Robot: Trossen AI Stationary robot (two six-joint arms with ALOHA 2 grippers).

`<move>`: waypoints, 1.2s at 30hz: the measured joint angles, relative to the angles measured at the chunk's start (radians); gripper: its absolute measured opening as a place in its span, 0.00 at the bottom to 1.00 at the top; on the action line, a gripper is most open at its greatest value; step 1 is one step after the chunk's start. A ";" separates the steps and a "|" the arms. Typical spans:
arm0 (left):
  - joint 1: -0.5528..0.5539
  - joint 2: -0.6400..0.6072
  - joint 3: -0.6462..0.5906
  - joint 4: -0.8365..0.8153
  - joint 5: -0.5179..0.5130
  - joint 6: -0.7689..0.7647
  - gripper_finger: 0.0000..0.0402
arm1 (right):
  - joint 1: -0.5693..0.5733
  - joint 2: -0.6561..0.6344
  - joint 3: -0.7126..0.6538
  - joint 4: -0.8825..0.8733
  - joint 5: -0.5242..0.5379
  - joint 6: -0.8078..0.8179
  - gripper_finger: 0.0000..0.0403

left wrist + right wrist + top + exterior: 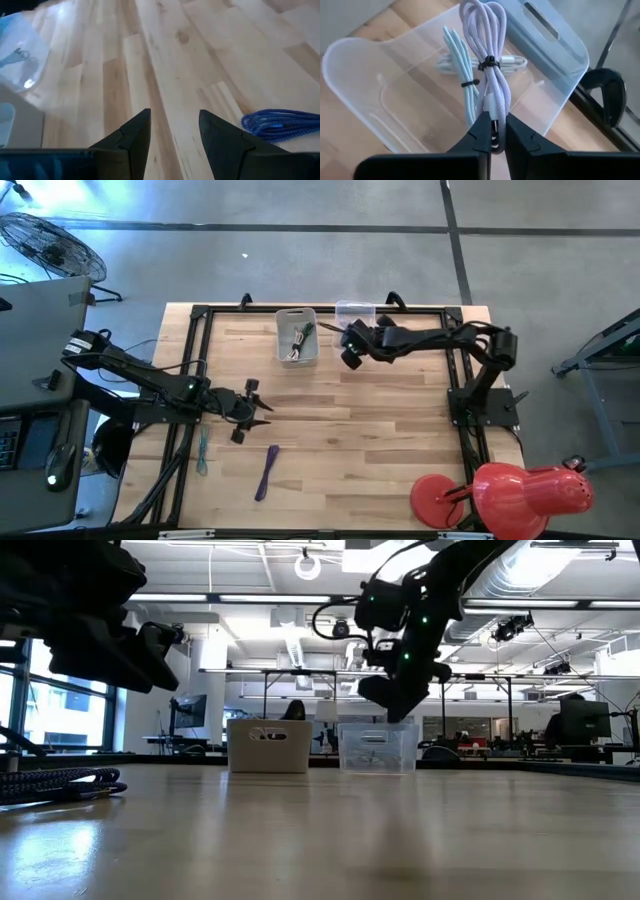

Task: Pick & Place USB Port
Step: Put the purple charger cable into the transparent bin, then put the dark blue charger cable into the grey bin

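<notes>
Right gripper above the clear bin at the table's far edge, jaws clamped on a bundled lilac USB cable; left gripper over bare table, jaws parted and empty, beside a blue cable.

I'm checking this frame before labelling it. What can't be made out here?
- Bundled lilac cable in the right gripper: plug ends hidden by the fingers, right wrist view.
- Clear plastic bin: contents too small, high view.
- White bin: opaque wall hides contents, low view.
- Blue cable: cut off, left wrist view.
</notes>
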 joint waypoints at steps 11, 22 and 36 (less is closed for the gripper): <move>0.000 0.000 0.000 -0.001 -0.070 0.006 0.41 | 0.024 0.002 0.000 0.130 -0.037 -0.154 0.28; 0.001 -0.001 0.010 0.052 -0.092 -0.001 0.41 | 0.133 -0.038 0.001 0.279 -0.024 -0.348 0.29; -0.078 -0.035 0.445 -0.661 0.054 -0.198 0.41 | 0.384 -0.123 0.003 0.349 0.005 -0.543 0.29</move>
